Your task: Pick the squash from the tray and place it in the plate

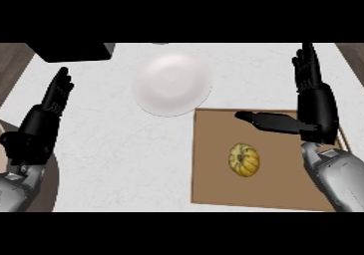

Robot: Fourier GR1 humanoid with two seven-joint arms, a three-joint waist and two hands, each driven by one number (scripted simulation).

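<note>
Here, one yellow squash (244, 160) lies near the middle of one brown tray (214, 191) on a white counter (118, 149). One white plate (172, 83) sits by the tray's far left corner. Two black hands show. The right hand (317, 102) is above the tray's right side, fingers straight, thumb stretched sideways, apart from the squash. The left hand (43, 122) rests at the left, fingers straight.

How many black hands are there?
2. The left hand is open at the left, over the counter; the right hand is open over the tray.
</note>
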